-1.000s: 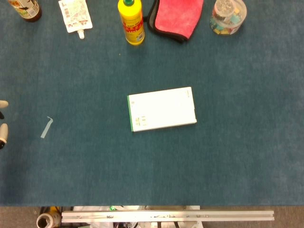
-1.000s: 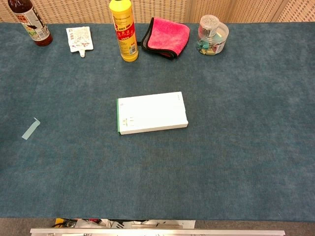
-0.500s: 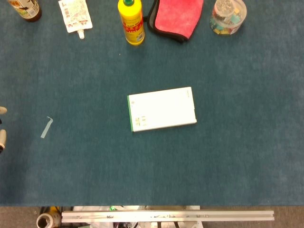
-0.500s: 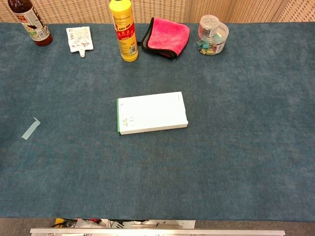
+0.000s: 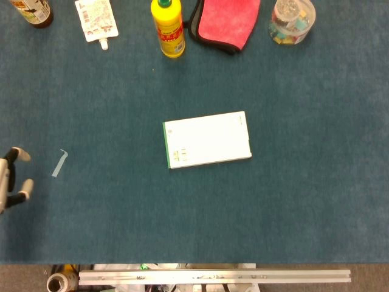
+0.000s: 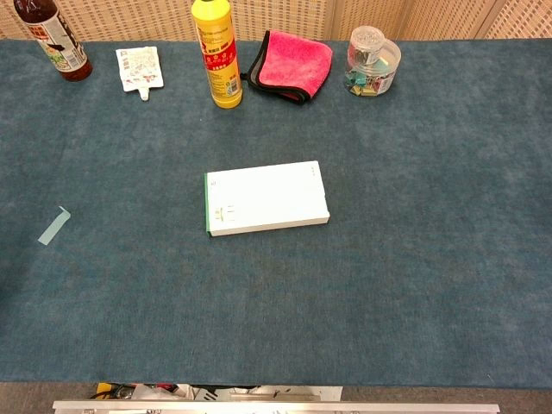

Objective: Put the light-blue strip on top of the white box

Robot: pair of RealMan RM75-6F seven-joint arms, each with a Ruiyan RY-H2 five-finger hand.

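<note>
The light-blue strip (image 5: 59, 163) (image 6: 53, 226) lies flat on the blue tablecloth at the left, one end curled up. The white box (image 5: 207, 139) (image 6: 266, 197) with a green edge lies flat in the middle of the table. My left hand (image 5: 12, 179) shows only at the left edge of the head view, fingers spread apart and holding nothing, a short way left of the strip and not touching it. The chest view does not show it. My right hand is in neither view.
Along the far edge stand a dark bottle (image 6: 55, 38), a white pouch (image 6: 139, 68), a yellow bottle (image 6: 216, 53), a pink cloth (image 6: 292, 64) and a clear jar of clips (image 6: 373, 59). A metal rail (image 5: 213, 277) runs along the near edge.
My left hand has come further into the head view from the left edge, moving toward the strip. Strip and box have not moved.
</note>
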